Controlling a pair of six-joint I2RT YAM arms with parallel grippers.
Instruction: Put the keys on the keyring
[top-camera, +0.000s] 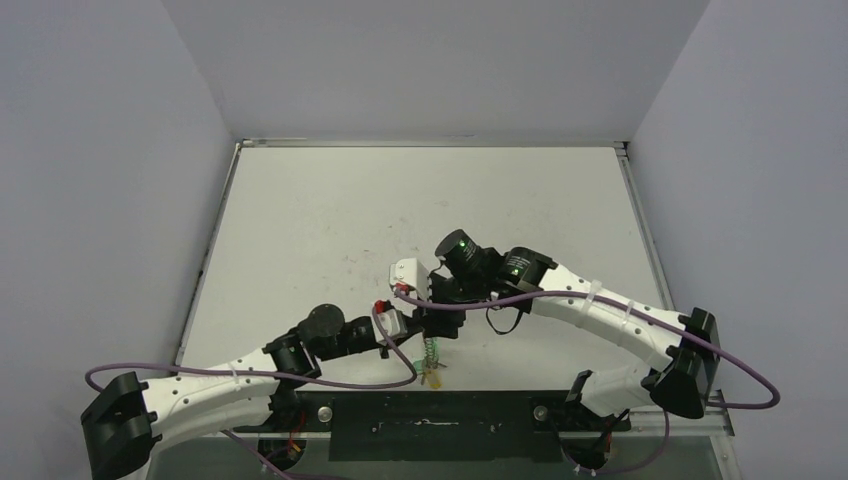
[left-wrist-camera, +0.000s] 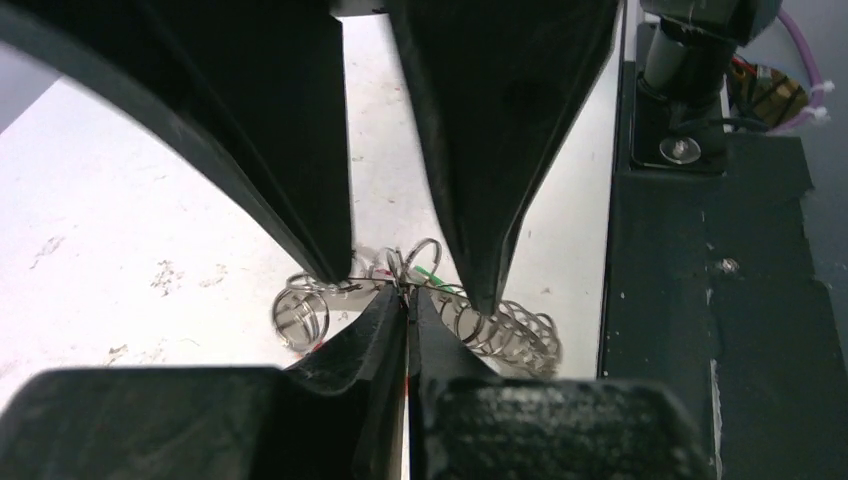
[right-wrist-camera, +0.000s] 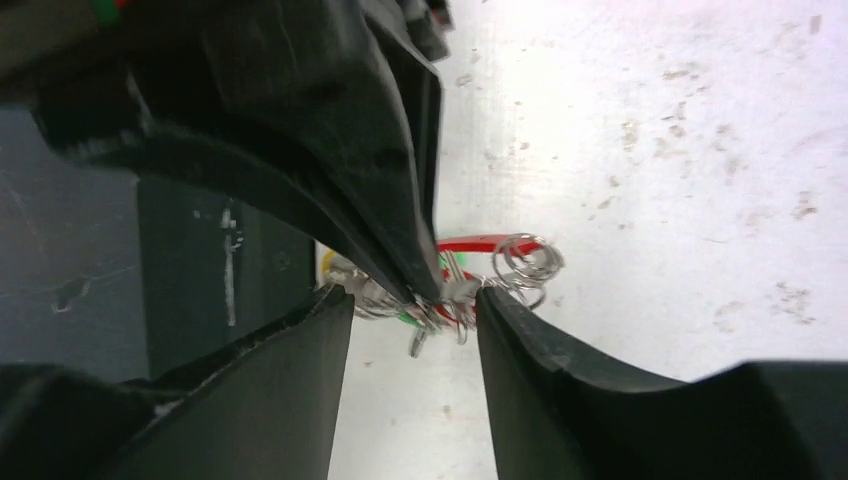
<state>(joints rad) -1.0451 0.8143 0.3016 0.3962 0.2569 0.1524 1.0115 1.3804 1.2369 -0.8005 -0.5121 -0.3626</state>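
Observation:
The keyring (top-camera: 431, 352) is a silvery coiled wire held up near the table's front edge; the coils (left-wrist-camera: 505, 325) show in the left wrist view. Its red segment (right-wrist-camera: 470, 243) and coil (right-wrist-camera: 530, 260) show in the right wrist view. A green key head (right-wrist-camera: 410, 318) and a yellow one (right-wrist-camera: 325, 265) hang among the wire; the yellow key (top-camera: 434, 378) lies at the coil's near end. My left gripper (left-wrist-camera: 408, 292) is shut, pinching the keyring wire at its tips. My right gripper (right-wrist-camera: 415, 300) is open, its fingers (left-wrist-camera: 300, 150) straddling the left fingertips and the ring.
The black base bar (top-camera: 430, 410) with the arm mounts runs along the table's front edge, just below the keyring. Purple cables (top-camera: 350, 382) loop from both arms. Grey walls enclose the white table (top-camera: 400, 210) on three sides.

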